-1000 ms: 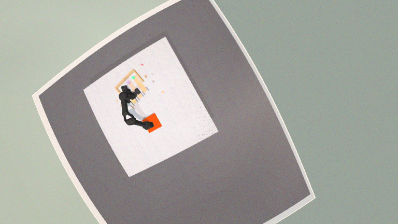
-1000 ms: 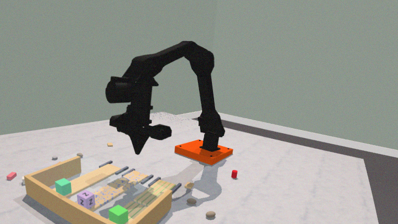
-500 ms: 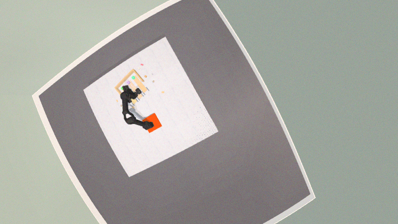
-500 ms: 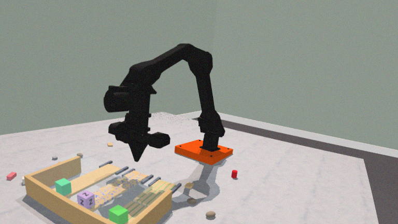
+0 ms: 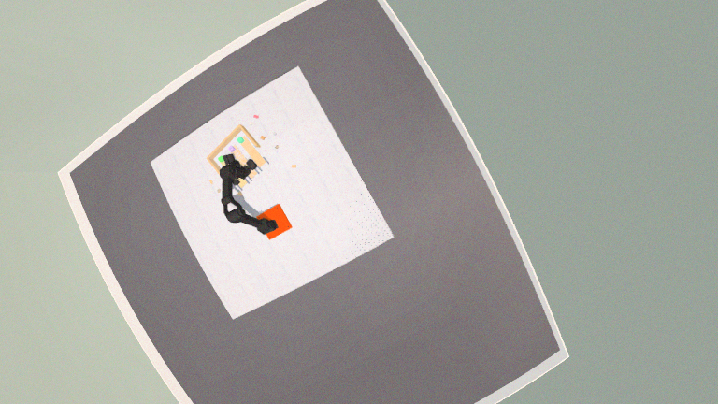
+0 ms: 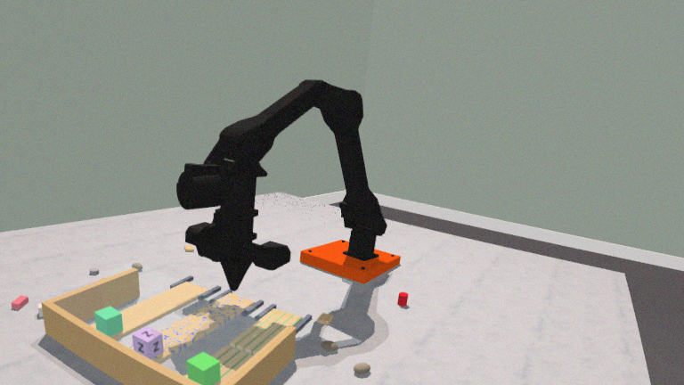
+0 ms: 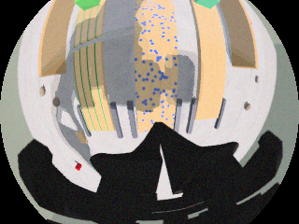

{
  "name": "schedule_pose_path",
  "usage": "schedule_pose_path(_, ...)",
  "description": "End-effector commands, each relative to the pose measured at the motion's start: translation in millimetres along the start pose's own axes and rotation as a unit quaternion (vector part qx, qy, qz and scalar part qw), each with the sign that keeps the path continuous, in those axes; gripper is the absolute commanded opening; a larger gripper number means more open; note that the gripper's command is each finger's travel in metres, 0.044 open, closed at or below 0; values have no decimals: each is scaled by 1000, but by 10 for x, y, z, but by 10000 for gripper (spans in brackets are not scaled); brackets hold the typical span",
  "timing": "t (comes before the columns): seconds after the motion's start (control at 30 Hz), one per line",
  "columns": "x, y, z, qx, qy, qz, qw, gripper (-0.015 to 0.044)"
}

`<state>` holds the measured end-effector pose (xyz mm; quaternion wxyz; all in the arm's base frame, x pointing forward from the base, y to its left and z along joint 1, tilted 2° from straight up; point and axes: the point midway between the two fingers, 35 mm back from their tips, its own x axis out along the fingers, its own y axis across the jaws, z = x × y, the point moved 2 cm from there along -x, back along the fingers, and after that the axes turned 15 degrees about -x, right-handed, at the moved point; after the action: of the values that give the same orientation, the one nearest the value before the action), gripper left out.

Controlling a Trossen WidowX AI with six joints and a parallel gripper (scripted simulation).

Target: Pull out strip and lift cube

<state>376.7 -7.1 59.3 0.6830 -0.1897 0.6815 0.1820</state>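
Observation:
A wooden frame (image 6: 90,295) (image 7: 56,32) (image 5: 224,140) holds three strips side by side. The middle strip (image 6: 189,328) (image 7: 155,37) is tan with blue speckles and carries a purple cube marked Z (image 6: 147,341) (image 5: 231,149) at its far end. A green-striped strip (image 6: 252,338) (image 7: 93,75) carries a bright green cube (image 6: 203,368). A plain tan strip (image 6: 166,299) (image 7: 208,56) carries a teal cube (image 6: 108,320). Grey guide rails flank each strip at the open end. My gripper (image 6: 234,282) (image 7: 159,125) is shut and empty, pointing down just above the speckled strip's open end.
The arm's orange base (image 6: 328,257) (image 5: 280,217) stands behind the frame. A small red cylinder (image 6: 402,298), a red block (image 6: 20,302) and several pebbles (image 6: 362,368) lie scattered on the white table around the frame.

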Motion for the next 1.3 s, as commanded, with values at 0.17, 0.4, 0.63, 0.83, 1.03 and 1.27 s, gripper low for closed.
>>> schedule_pose_path(0.17,189,0,-2,-3,2,4,1000,0)
schedule_pose_path(0.4,245,-3,-4,-3,2,4,1000,0)
schedule_pose_path(0.63,245,-3,-4,-3,2,4,1000,0)
schedule_pose_path(0.83,246,-3,-4,-3,2,4,1000,0)
schedule_pose_path(1.03,252,-3,-4,-3,2,4,1000,0)
schedule_pose_path(1.27,253,-3,-4,-3,2,4,1000,0)
